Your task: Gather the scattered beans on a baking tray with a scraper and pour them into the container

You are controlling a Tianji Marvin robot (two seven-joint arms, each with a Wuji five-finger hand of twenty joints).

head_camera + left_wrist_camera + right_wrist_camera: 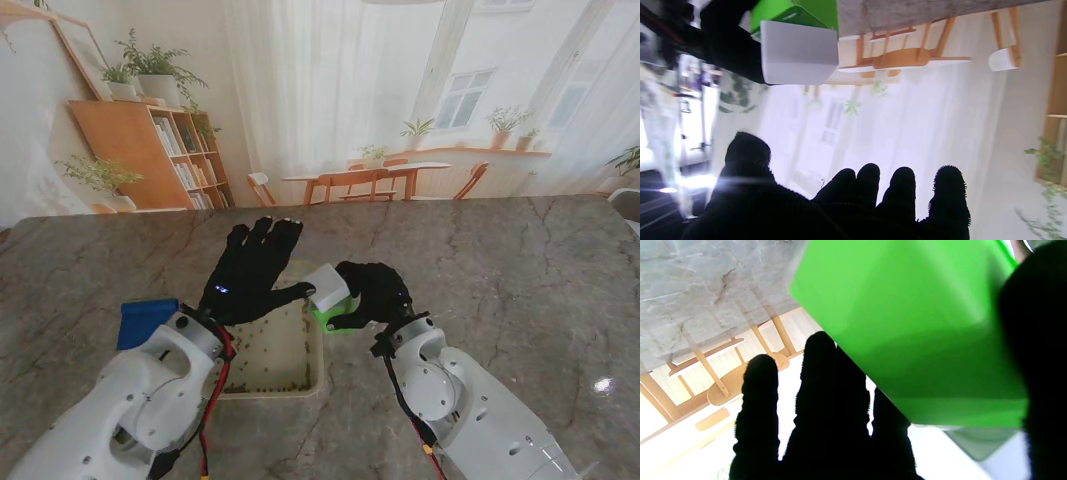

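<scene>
Scraper in hand, beans not yet gathered.

The right hand [372,292] is closed around the green-and-white scraper [328,290], carrying it clear of the table just past the right edge of the baking tray [312,372]. The left hand [255,268] hovers over the tray's far end with fingers spread and nothing in it, its thumb close beside the scraper's white part. Beans [268,381] lie mostly in a loose dark line along the tray's near side, by the left wrist. Gathering and pouring look wholly left to do; I cannot pick out the container with certainty.
</scene>
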